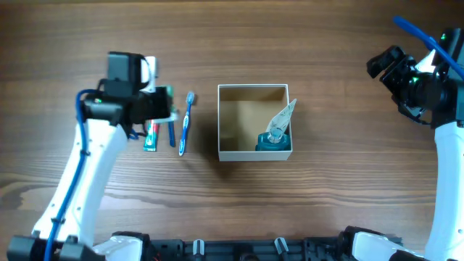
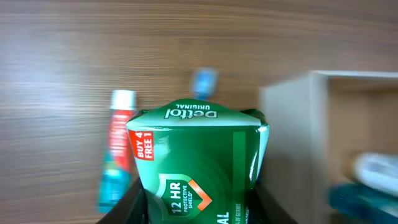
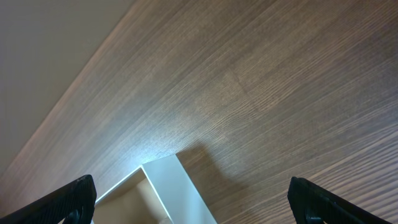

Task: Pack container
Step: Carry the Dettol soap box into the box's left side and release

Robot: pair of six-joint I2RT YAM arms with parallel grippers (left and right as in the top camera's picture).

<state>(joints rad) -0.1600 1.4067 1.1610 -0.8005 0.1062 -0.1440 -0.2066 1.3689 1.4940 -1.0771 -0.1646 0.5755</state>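
Note:
The container (image 1: 223, 123), a white box with a tan inside, stands at the table's middle; a teal bottle (image 1: 272, 140) with a clear wrapped piece rests in its near right corner. My left gripper (image 1: 161, 109) is shut on a green Dettol soap pack (image 2: 198, 163), held above the table left of the container (image 2: 292, 118). Below it lie a red-and-teal toothpaste tube (image 1: 151, 136) and a blue toothbrush (image 1: 185, 123). My right gripper (image 1: 384, 64) is open and empty, raised at the far right; the container's corner (image 3: 180, 190) shows between its fingers.
The wooden table (image 1: 333, 203) spreads around the container. The toothpaste tube (image 2: 117, 158) and toothbrush head (image 2: 203, 81) lie just left of the container's wall in the left wrist view.

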